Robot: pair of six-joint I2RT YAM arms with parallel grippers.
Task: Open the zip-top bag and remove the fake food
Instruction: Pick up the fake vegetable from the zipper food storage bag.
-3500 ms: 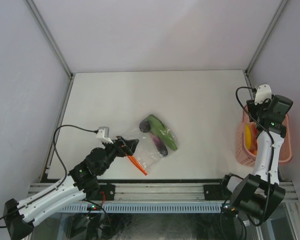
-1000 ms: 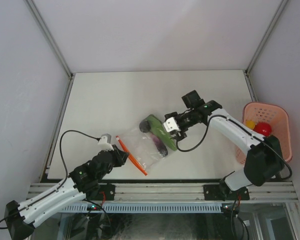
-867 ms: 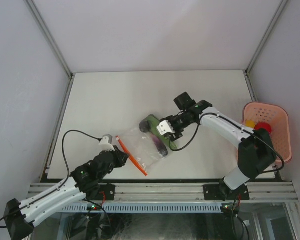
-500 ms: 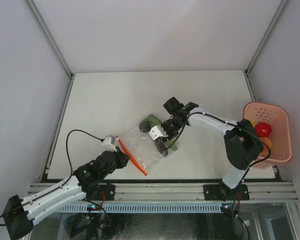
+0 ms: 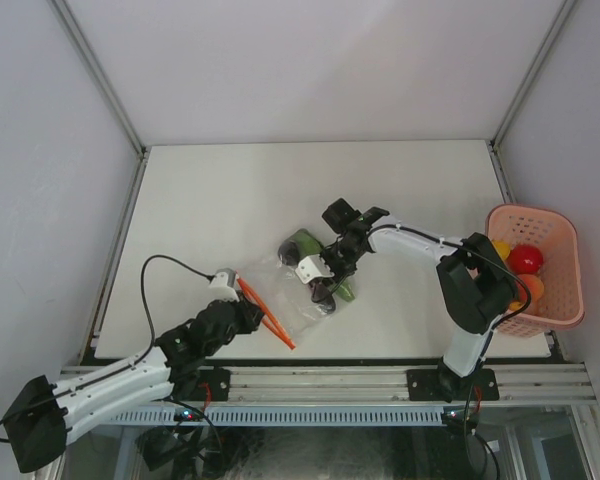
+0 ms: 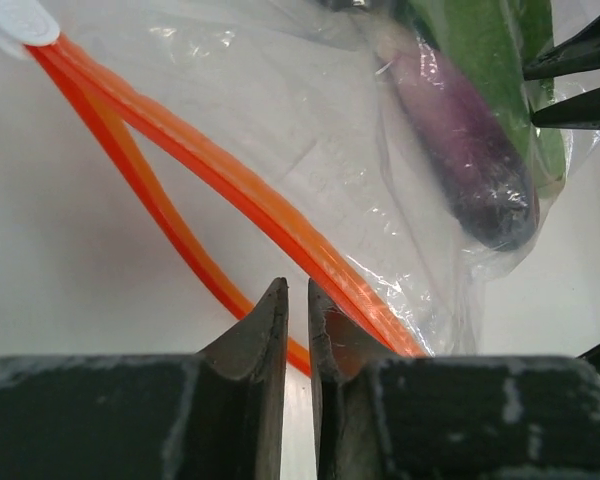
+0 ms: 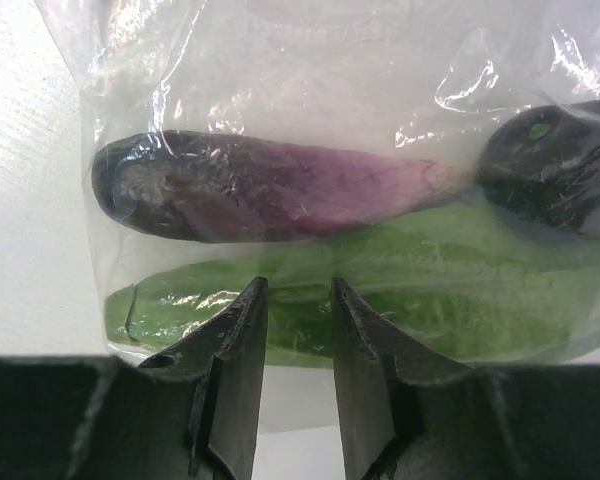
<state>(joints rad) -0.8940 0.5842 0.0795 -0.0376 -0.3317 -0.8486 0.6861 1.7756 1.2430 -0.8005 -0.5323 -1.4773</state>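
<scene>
bag (image 5: 280,302) film looks thin, limp and slick: we judge it will crumple and slip rather than hold a shape, and drag along the table (image 5: 200,200) if pulled from one side only. the stiffest part is the orange strip (image 5: 275,330), so we would take hold there, one track per side. the food (image 5: 342,290) inside looks like hard, light plastic and should slide out once the mouth gapes.

the bag lies near the front middle of the table, strip toward the left arm. the left gripper (image 5: 252,312) sits at the strip, fingers almost pressed together; one track runs up to the tips, but we cannot tell whether it is caught. the right gripper (image 5: 330,272) is over the far end, fingers narrowly parted above the green piece (image 7: 380,290); whether they pinch film we cannot tell.

only the top view shows the basket (image 5: 570,315) at the right, with red, yellow and orange pieces in it. the left wrist view shows the strip's two tracks parted at one end, so the mouth is partly open. the right wrist view gives the purple piece (image 7: 260,185) touching the green one and a dark round piece (image 7: 545,165) beside them, all under film.
</scene>
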